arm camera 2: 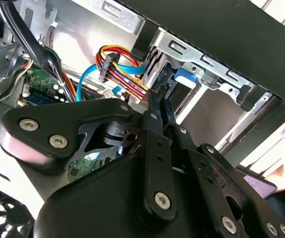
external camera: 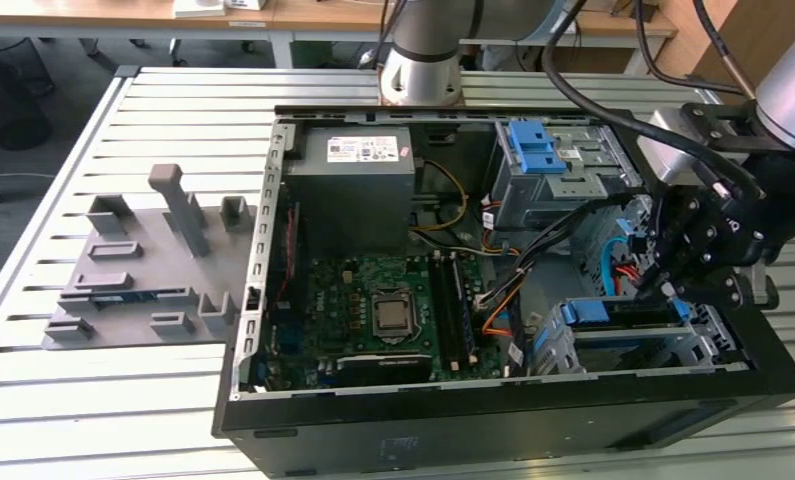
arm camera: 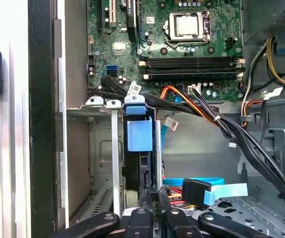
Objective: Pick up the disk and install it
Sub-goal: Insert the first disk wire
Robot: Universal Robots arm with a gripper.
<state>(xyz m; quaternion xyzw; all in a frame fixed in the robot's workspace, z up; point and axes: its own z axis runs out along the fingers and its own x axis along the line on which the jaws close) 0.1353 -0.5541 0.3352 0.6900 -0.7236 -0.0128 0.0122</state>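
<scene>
Black computer case (external camera: 504,425) on a pale grey slatted counter (external camera: 130,400), green circuit board (external camera: 370,310) inside, grey power box (external camera: 357,190) bearing a white sticker. Blue plastic frame (arm camera: 139,134) on the disk between silver metal cage walls (arm camera: 113,148); red, orange, yellow and black wires (arm camera 2: 122,69), light blue flat cable (arm camera: 217,191). Black gripper (external camera: 671,275), grey parts holder (external camera: 144,270).

Arm's reaching down on the exterior view's right side

The gripper (external camera: 667,283) points downward off the wrist, black linkages spread wide up top, and the fingers (arm camera 2: 158,106) sit pinched close together at the tips in both wrist views (arm camera: 155,196).
</scene>
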